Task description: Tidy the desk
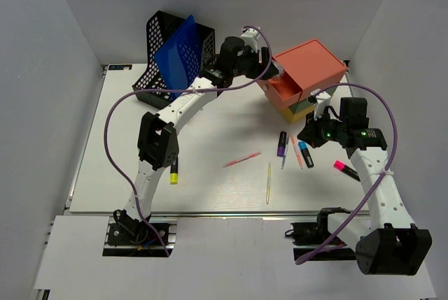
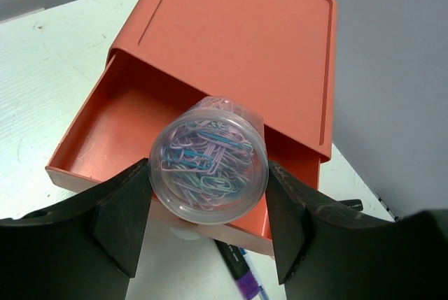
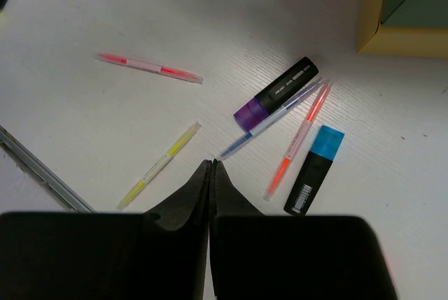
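The white desk [image 1: 210,191] holds scattered pens. My left gripper [image 1: 269,66] is opening around a clear round jar of coloured paper clips [image 2: 208,160], just above the open top drawer [image 2: 115,139] of the orange drawer box [image 1: 311,62]. My right gripper [image 3: 211,163] is shut and empty, hovering over the desk by a blue pen [image 3: 273,118], purple highlighter [image 3: 274,95], orange pen [image 3: 299,139] and blue highlighter [image 3: 315,169]. In the top view the right gripper [image 1: 309,133] is in front of the box.
A black mesh organiser [image 1: 157,62] with a blue folder [image 1: 178,52] stands back left. A pink pen [image 1: 242,159], yellow pen [image 1: 268,182], pink highlighter [image 1: 346,170] and yellow highlighter [image 1: 173,173] lie on the desk. Yellow and green drawers [image 1: 301,110] sit under the orange box.
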Tool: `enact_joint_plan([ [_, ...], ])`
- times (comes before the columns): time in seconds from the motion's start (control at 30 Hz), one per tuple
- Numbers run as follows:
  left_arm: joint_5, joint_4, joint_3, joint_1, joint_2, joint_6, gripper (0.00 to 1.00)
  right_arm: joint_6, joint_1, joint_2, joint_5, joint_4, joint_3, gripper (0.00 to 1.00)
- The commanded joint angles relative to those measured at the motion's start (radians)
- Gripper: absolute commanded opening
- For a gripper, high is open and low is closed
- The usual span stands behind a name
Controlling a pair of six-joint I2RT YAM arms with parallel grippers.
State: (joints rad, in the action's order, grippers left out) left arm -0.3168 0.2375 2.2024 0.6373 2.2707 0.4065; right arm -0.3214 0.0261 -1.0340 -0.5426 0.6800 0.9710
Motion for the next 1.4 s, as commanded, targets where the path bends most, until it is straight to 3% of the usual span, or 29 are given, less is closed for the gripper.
enact_joint_plan([
  [0.0, -0.004, -0.043, 0.046, 0.004, -0.031, 0.014, 0.72, -0.002, -0.006, 0.014, -0.019, -0.013, 0.014, 0.0],
  [0.6, 0.001, -0.035, 0.036, 0.004, -0.051, 0.012, 0.81, -0.01, -0.005, 0.023, -0.031, 0.0, 0.018, 0.0],
  [0.7, 0.002, -0.063, 0.048, 0.004, -0.066, 0.031, 0.81, -0.076, -0.002, 0.023, -0.092, 0.036, 0.034, 0.0],
  [0.83, 0.002, -0.118, 0.06, -0.007, -0.1, 0.074, 0.8, -0.257, 0.003, 0.023, -0.246, 0.088, 0.087, 0.13],
  [0.9, -0.002, -0.142, 0.056, -0.019, -0.118, 0.104, 0.77, -0.364, 0.006, 0.017, -0.302, 0.101, 0.107, 0.12],
  [0.93, -0.001, -0.147, 0.048, -0.019, -0.141, 0.11, 0.75, -0.39, 0.009, 0.002, -0.315, 0.105, 0.119, 0.0],
  [1.03, 0.013, -0.142, -0.019, -0.019, -0.224, 0.112, 0.63, -0.449, 0.032, -0.06, -0.33, 0.128, 0.182, 0.0],
  [1.07, 0.016, -0.145, -0.051, -0.028, -0.252, 0.107, 0.57, -0.456, 0.037, -0.076, -0.327, 0.138, 0.217, 0.0],
  [1.13, 0.039, -0.153, -0.183, -0.028, -0.315, 0.107, 0.32, -0.435, 0.061, -0.118, -0.31, 0.119, 0.245, 0.0],
  [1.23, 0.076, -0.158, -0.398, -0.028, -0.466, 0.104, 0.11, -0.372, 0.127, -0.149, -0.22, 0.037, 0.27, 0.0],
  [1.3, 0.126, -0.162, -0.519, -0.028, -0.6, 0.103, 0.11, -0.329, 0.192, -0.164, -0.116, -0.045, 0.275, 0.0],
  [1.37, 0.185, -0.168, -0.7, -0.028, -0.736, 0.109, 0.26, -0.3, 0.257, -0.181, 0.008, -0.094, 0.281, 0.0],
])
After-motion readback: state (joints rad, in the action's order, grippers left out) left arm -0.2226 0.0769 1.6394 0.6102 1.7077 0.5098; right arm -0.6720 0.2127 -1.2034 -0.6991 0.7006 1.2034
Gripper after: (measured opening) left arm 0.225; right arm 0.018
